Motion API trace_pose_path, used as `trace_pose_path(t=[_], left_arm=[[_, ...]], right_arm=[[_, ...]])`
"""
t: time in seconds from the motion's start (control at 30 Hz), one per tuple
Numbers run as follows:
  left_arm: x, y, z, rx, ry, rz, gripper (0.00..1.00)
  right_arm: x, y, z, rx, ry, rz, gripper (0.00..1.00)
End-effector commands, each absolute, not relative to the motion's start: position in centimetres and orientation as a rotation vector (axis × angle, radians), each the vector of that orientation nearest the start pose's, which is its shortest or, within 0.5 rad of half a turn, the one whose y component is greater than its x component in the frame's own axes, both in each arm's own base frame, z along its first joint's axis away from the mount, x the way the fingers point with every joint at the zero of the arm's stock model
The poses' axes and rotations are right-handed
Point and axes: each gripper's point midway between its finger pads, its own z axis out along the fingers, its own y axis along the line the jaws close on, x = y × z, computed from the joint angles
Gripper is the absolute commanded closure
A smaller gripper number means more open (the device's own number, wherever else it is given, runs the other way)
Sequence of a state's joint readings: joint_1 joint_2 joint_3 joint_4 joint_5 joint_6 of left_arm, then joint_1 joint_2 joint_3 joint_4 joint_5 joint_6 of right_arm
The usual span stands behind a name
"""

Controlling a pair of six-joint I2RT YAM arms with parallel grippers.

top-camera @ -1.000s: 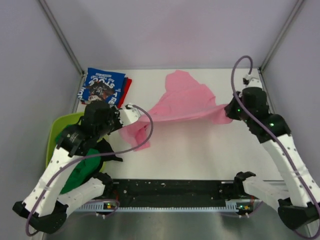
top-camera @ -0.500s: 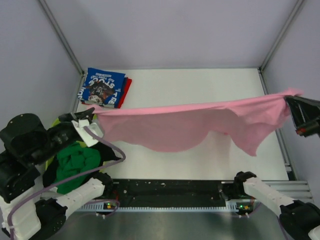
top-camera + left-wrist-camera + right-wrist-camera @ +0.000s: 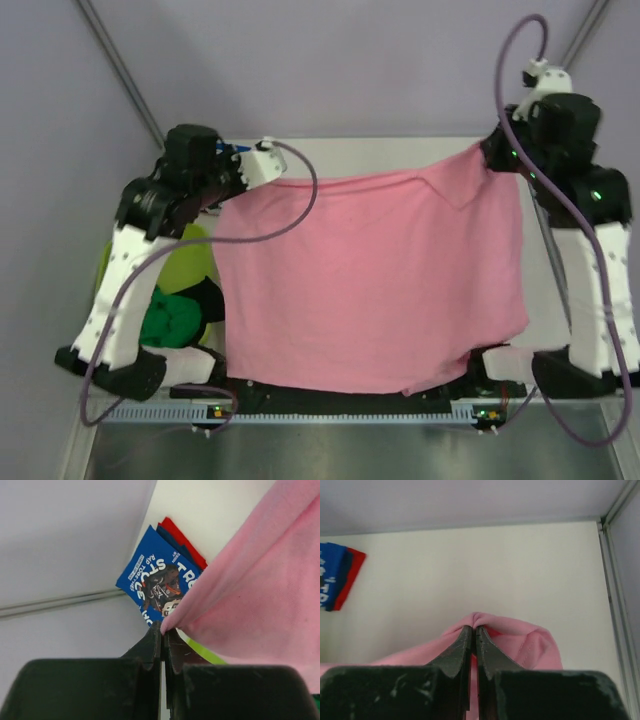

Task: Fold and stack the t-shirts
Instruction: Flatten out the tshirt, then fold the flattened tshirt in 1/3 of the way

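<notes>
Pink tee (image 3: 370,280) higher, tbl (image 3: 400,157) mostly hidden

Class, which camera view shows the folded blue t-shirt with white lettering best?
Left wrist view: the folded blue t-shirt with white lettering shows most of its print clearly. Right wrist catches only its edge at the left border; in top external the left arm hides nearly all of it.

You have five t-shirts in view: one pink t-shirt (image 3: 370,280), one blue t-shirt (image 3: 155,577), one red t-shirt (image 3: 186,544), one green t-shirt (image 3: 168,322) and one black t-shirt (image 3: 200,298). Lime tub (image 3: 185,262): one.
</notes>
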State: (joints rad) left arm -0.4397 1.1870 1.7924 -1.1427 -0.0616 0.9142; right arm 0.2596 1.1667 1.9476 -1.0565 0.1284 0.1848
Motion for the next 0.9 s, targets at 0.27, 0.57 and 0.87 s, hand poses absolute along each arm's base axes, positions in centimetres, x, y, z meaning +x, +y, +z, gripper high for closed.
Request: trace_pose_path(t=[0.27, 0.57, 0.87], left_arm=[[49.5, -8.3, 22.5, 1.373, 2.018, 0.574, 1.0], [49.5, -7.1, 16.2, 1.579, 2.093, 0.645, 1.0], [44.4, -5.1, 12.1, 1.782, 2.182, 0.639, 1.0]], right_arm=[[47.2, 5.2, 23.4, 0.081, 2.309, 0.113, 1.0], [45.1, 5.6, 16.4, 0.104, 2.497, 0.219, 1.0], [41.8, 6.1, 16.1, 0.142, 2.543, 0.277, 1.0]])
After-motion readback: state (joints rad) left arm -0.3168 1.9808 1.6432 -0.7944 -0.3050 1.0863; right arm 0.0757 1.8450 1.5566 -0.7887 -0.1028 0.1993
